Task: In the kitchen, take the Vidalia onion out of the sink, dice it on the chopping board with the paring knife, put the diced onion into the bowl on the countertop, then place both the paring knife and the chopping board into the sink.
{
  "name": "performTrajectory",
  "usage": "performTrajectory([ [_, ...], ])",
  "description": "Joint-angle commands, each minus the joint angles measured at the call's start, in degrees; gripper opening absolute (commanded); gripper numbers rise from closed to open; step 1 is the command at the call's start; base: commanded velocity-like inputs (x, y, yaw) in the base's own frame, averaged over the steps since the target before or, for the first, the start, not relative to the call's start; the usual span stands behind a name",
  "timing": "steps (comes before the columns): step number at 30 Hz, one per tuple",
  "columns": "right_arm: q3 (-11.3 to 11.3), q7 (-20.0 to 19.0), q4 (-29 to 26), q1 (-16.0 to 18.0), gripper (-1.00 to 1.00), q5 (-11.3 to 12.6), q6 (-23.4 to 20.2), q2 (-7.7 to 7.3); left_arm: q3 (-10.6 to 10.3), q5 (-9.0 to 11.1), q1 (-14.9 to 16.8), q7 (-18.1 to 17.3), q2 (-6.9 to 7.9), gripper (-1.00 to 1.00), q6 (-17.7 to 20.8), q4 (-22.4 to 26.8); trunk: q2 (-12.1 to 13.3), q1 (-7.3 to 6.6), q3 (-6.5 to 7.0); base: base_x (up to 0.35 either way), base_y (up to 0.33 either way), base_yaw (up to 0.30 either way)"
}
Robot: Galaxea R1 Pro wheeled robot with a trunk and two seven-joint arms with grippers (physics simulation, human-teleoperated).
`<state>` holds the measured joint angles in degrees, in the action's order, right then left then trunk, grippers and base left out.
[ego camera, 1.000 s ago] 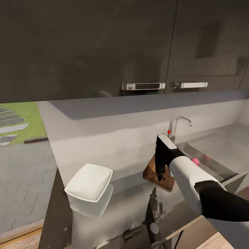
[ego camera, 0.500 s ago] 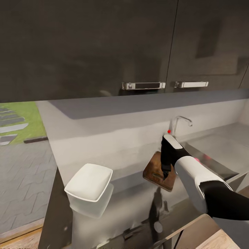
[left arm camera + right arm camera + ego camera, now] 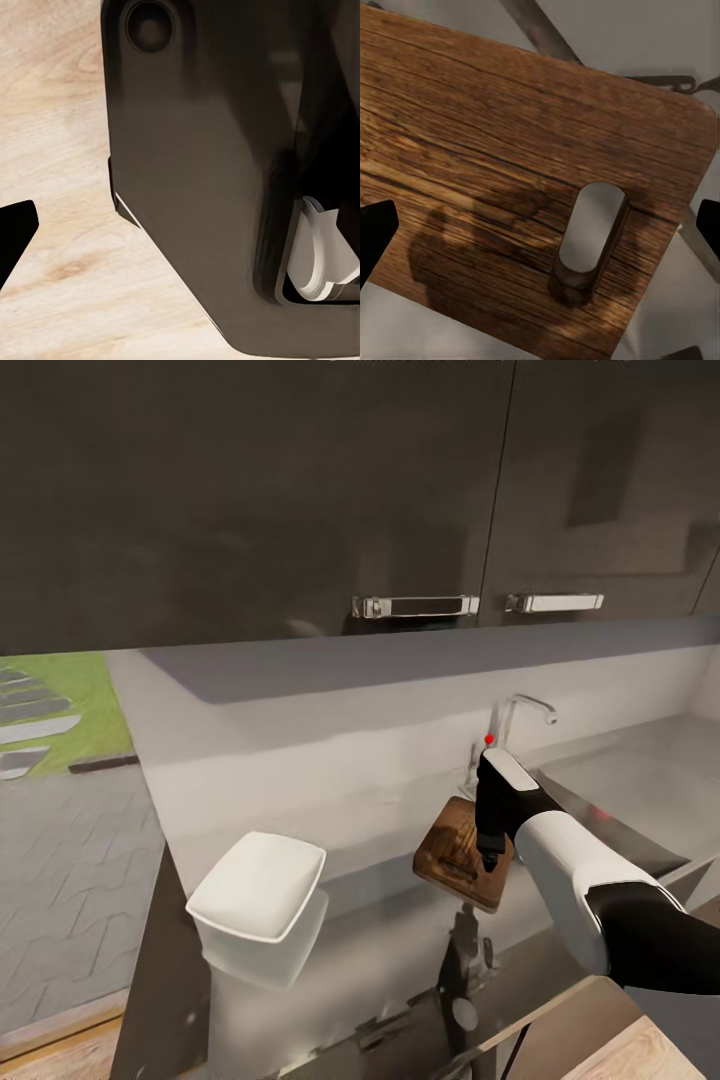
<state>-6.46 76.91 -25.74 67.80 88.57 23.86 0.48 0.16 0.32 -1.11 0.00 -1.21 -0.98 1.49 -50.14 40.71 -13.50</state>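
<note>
Board (image 3: pixel 462 852): lies flat on the countertop (image 3: pixel 380 950), at about 9 o'clock from the sink (image 3: pixel 610 800). In the right wrist view the board (image 3: pixel 510 172) shows brown wood with strong grain, rounded corners and a slot-shaped handle hole (image 3: pixel 589 236) at one end. You should expect it to be stiff and moderately heavy, with a dry face that will not slip much. It lies flush on a glossy top, so you have little edge to get under. Judged best hold: pinch across the end by the slot, or work it over the counter edge first.

Right gripper (image 3: pixel 490 860): hangs over the board, pointing down. Its two dark fingertips (image 3: pixel 376 232) sit at opposite edges of the wrist view, spread wide, nothing between them.

Bowl (image 3: pixel 258 887): glossy white, squarish rim, at 9 o'clock from the board, well apart. Tap (image 3: pixel 520 722) is chrome, with a red knob, at 12 o'clock from the board.

Left gripper: one dark fingertip (image 3: pixel 15 232) shows over pale wood floor (image 3: pixel 60 150); you cannot tell its finger state.
</note>
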Motion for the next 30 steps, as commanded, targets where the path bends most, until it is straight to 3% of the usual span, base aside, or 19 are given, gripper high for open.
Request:
performTrajectory([
  [1, -0.5, 0.1, 0.0, 0.0, 1.0, 0.5, 0.3, -0.05, 0.0, 0.0, 0.0, 0.0, -0.01, 1.0, -0.1, 0.1, -0.1, 0.01, -0.07, -0.071, 0.0, 0.0],
  [13, -0.5, 0.4, 0.0, 0.0, 1.0, 0.3, 0.3, -0.05, 0.0, 0.0, 0.0, 0.0, -0.02, 1.0, -0.1, 0.1, -0.1, 0.01, -0.07, -0.022, 0.0, 0.0],
  [22, -0.5, 3.0, 0.1, 0.0, 1.0, 0.2, 0.5, 0.01, 0.0, 0.0, 0.0, 0.0, -0.02, 1.0, -0.1, 0.1, -0.1, 0.01, -0.07, 0.0, 0.0, 0.0],
  [30, -0.5, 5.0, 0.2, 0.0, 1.0, 0.4, 0.5, 1.98, 0.0, 0.0, 0.0, 0.0, 0.02, 1.0, -0.1, 0.1, -0.1, 0.01, -0.07, 0.0, 0.0, 0.0],
])
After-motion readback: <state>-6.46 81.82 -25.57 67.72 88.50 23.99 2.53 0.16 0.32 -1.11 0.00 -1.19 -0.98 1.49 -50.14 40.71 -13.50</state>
